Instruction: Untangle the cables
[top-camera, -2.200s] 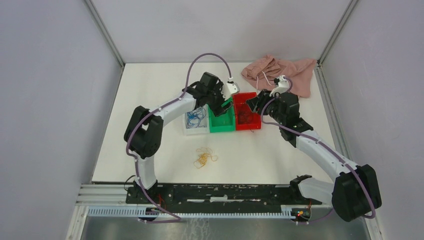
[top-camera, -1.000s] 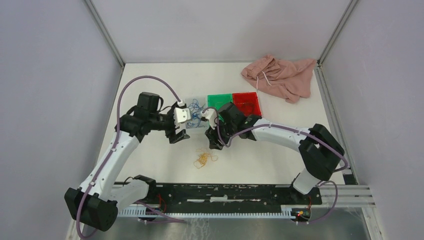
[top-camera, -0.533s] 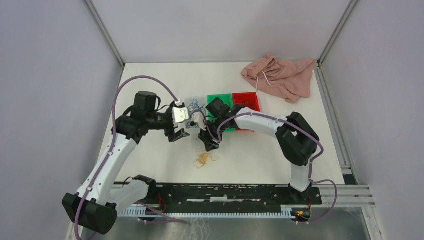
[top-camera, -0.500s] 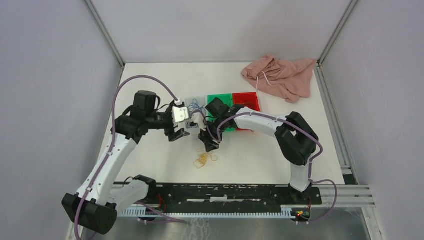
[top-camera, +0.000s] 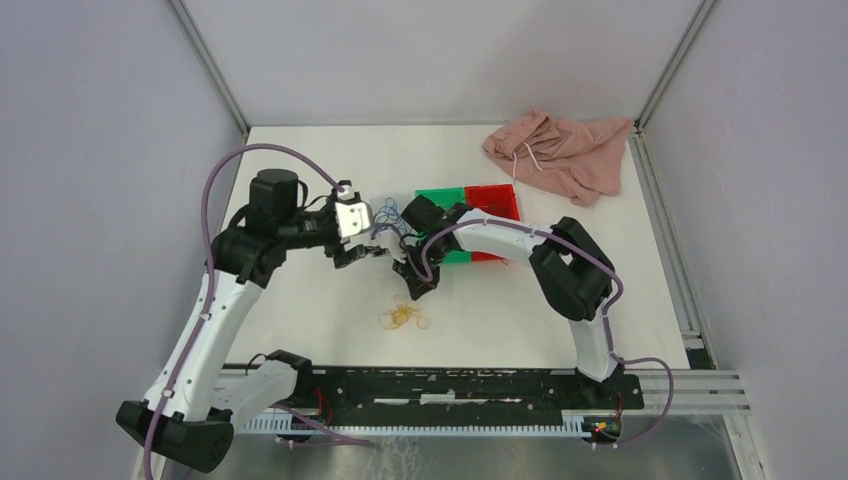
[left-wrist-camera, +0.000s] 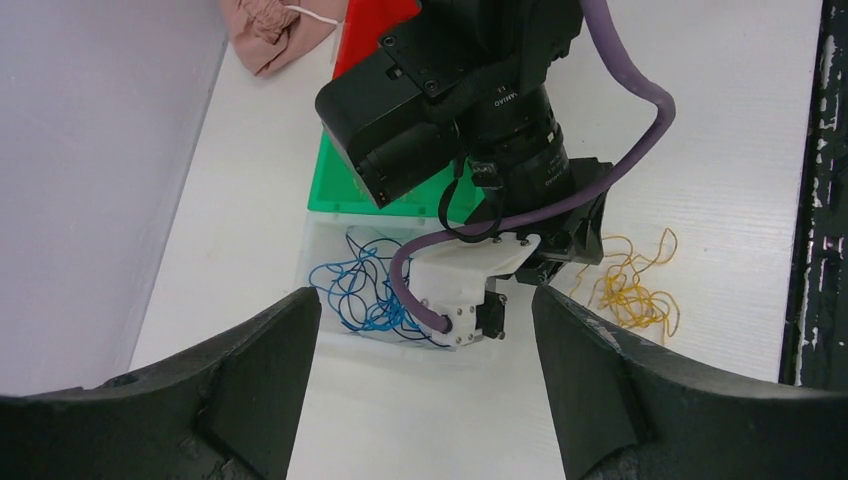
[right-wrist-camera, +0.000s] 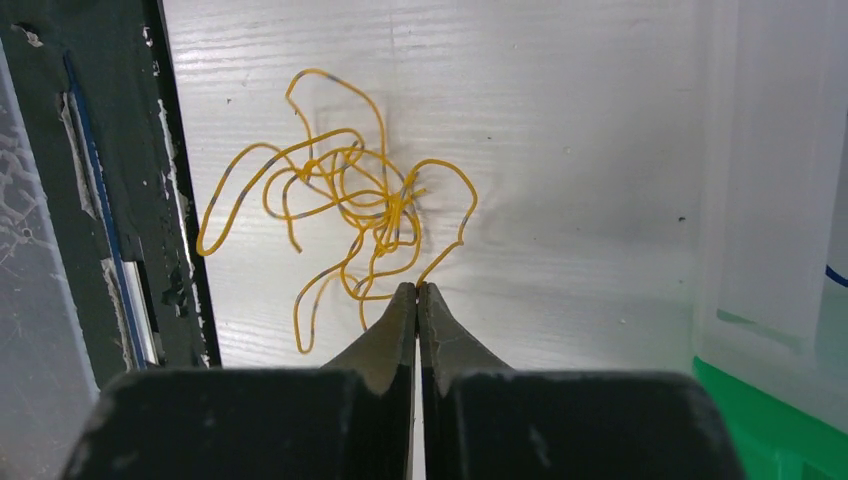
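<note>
While the right gripper (right-wrist-camera: 417, 292) points down, we see its jaws pressed tight together at the lower edge of the yellow cable (right-wrist-camera: 350, 225), a loose tangle on the white table (right-wrist-camera: 560, 120) in the upper left of that view; whether a strand is pinched we cannot tell. Our left gripper (left-wrist-camera: 425, 400) gapes wide, holding nothing, above the blue cable (left-wrist-camera: 360, 300) in the clear bin (left-wrist-camera: 320, 240) beside the green bin (left-wrist-camera: 335, 190).

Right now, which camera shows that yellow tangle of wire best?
The right wrist view: the yellow tangle lies mid-frame on the table, its loops distinct. The top view shows a tiny clump; the left wrist view shows it small, beside the right arm.
</note>
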